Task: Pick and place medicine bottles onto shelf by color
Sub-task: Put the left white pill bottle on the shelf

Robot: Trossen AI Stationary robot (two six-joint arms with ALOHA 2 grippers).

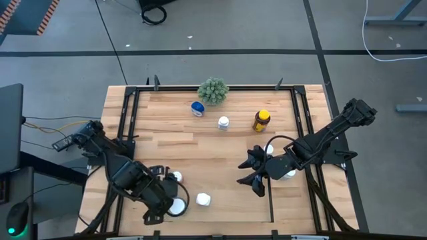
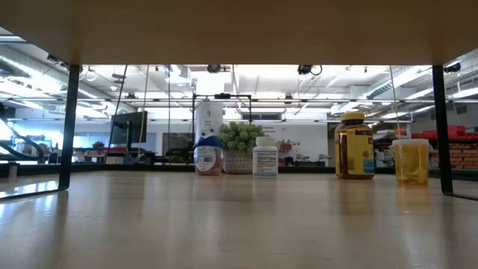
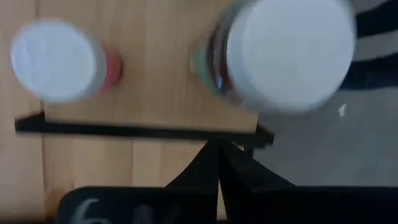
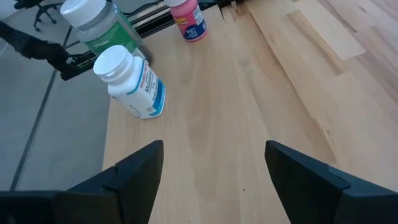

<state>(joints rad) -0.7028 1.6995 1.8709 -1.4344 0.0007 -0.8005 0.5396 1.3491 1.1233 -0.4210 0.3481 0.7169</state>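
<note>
Three white-capped bottles stand near the table's front left: one (image 1: 175, 177), one with a green label (image 1: 177, 207) and one white with a blue label (image 1: 203, 199). My left gripper (image 1: 159, 213) hangs shut and empty above the green-labelled bottle (image 3: 289, 53) and a pink bottle (image 3: 56, 59). My right gripper (image 1: 252, 173) is open and empty over bare wood, pointing toward the blue-labelled bottle (image 4: 130, 81). At the back stand a blue bottle (image 1: 197, 108), a white bottle (image 1: 223, 123) and an amber bottle with a yellow cap (image 1: 261, 120). The shelf bay (image 1: 293, 200) lies at the front middle.
A green spiky plant ball (image 1: 213, 91) sits at the back middle. Two more bottles (image 1: 270, 148) (image 1: 288, 175) stand partly under my right arm. A thin black strip (image 1: 272, 193) runs from the table's middle to its near edge. The black frame (image 3: 143, 130) edges the table.
</note>
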